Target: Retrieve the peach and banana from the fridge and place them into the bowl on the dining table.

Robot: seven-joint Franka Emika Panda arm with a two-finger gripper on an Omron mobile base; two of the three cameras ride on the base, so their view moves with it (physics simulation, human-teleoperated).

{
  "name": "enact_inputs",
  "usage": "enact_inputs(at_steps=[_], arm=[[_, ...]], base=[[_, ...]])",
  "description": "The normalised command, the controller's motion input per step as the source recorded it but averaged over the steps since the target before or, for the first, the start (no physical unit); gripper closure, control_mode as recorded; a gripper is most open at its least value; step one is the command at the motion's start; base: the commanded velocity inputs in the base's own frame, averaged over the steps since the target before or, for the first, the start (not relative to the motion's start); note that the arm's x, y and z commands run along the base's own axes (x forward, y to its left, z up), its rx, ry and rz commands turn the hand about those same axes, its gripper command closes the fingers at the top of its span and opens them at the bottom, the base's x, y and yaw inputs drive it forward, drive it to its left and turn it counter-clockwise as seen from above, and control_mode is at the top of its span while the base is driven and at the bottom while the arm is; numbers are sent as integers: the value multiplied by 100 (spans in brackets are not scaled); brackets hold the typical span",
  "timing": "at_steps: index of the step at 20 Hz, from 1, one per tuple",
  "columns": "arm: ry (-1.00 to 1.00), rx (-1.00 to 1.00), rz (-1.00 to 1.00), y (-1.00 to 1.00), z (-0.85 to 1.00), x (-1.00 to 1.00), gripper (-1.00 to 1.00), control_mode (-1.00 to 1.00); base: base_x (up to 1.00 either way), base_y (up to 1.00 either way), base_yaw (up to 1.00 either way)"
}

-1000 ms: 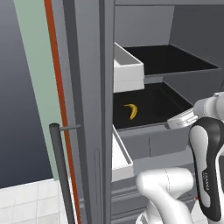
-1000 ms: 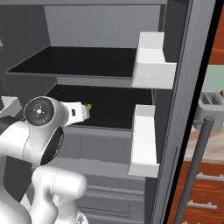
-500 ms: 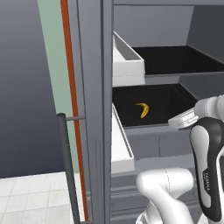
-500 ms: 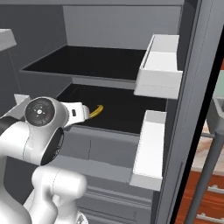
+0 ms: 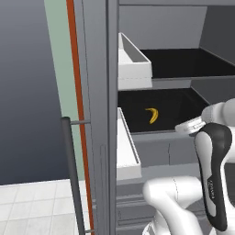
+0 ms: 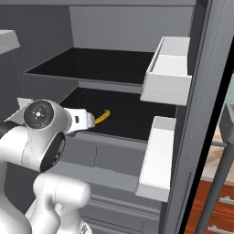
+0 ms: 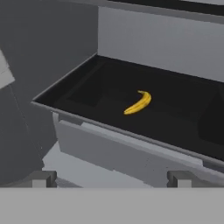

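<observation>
The fridge (image 5: pixel 96 92) stands open, and the banana (image 7: pixel 138 103) lies alone on the dark floor of its lower shelf, near the middle and a little behind the shelf's front lip. It lies flat on its side, with the curve bending toward the back wall. No peach can be seen on this shelf.

The gripper (image 7: pixel 111 178) waits just in front of the shelf's front lip, at about the level of the banana, and its fingers are spread wide with nothing between them.

I judge the banana to be light and a little soft, so a strong squeeze can bruise it. Its skin is smooth and the body is rounded, so it may roll or slip away on the shelf when one finger touches it first. The best place to take it seems to be the thick middle, with the fingers across the short width, not along the length. The thin ends give a poor hold.
</observation>
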Motion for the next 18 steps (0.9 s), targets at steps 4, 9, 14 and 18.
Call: enact_inputs(at_steps=[4,9,14,18], arm=[[0,0,-31,0,-36,3,-100,-100],[0,3,-23,-3,-21,27,-100,-100],[3,10,-10,-27,-17,46,-100,-100],[7,10,0,-24,-23,38,-100,-100]], base=[[0,0,0],[0,0,0],[0,0,0],[0,0,0]])
